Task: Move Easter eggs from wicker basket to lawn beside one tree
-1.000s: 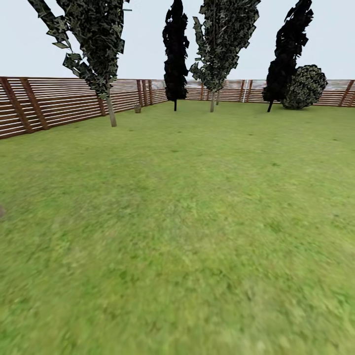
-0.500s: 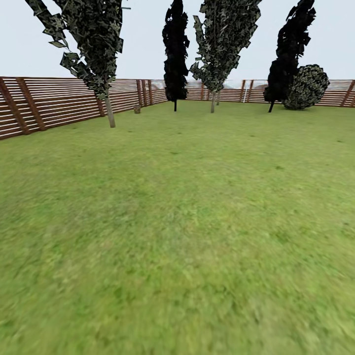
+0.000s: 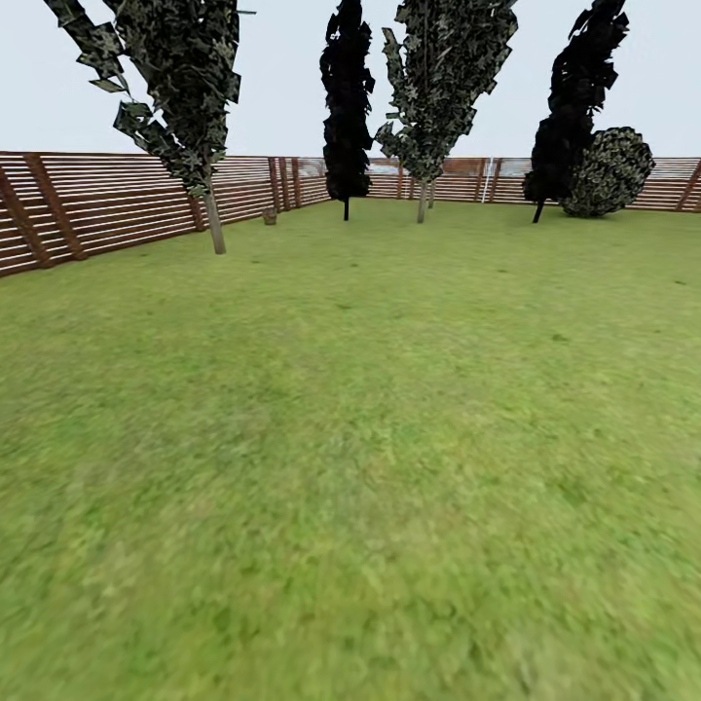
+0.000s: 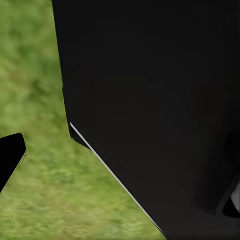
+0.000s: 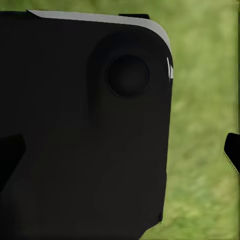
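The lawn (image 3: 370, 438) spreads wide and green ahead in the head view. A tree (image 3: 214, 222) with a pale trunk and angular foliage stands at the far left by the fence. Another such tree (image 3: 422, 200) rises at the far middle. A small tan-brown object (image 3: 270, 215) sits near the fence corner, too far off to identify. The Easter eggs are out of view. My left gripper (image 4: 120, 165) and right gripper (image 5: 120, 150) hang over grass against the robot's black body. The fingertips (image 5: 233, 150) sit at the frame edges, wide apart, holding nothing.
A brown slat fence (image 3: 97, 200) runs along the left and back. Two narrow dark cypress-shaped trees (image 3: 346, 107) (image 3: 574, 97) and a round dark bush (image 3: 608, 170) stand at the back. Open grass lies between me and the trees.
The whole head view has shifted a little: the camera has moved forward and the trees sit slightly nearer. Nothing on the lawn has moved.
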`<state>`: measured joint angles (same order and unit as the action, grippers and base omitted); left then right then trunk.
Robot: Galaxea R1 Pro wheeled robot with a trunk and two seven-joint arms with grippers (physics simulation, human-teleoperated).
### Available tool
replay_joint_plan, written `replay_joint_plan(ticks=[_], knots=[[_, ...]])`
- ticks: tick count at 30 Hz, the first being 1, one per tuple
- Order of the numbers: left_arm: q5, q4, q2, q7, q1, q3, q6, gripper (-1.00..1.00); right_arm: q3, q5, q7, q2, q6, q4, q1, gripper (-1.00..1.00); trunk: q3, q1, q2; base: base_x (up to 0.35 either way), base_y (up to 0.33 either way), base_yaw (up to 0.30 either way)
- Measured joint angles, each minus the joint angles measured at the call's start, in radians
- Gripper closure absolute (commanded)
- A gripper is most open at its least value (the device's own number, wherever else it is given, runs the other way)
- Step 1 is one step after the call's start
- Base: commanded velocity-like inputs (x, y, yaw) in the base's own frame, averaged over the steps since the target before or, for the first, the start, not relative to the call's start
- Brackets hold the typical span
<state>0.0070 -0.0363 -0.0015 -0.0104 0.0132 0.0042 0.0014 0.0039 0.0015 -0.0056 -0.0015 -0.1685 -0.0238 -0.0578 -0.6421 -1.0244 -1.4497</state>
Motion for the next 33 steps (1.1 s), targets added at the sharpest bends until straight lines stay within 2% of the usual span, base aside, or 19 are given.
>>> replay_joint_plan(ticks=[33], knots=[[0.0, 0.0, 0.0, 0.0, 0.0, 0.0, -0.001, -1.0, 0.0, 0.0, 0.0, 0.0, 0.0, 0.0, 0.0, -1.0, 0.0, 0.0, 0.0, 0.34, 0.0, 0.0]])
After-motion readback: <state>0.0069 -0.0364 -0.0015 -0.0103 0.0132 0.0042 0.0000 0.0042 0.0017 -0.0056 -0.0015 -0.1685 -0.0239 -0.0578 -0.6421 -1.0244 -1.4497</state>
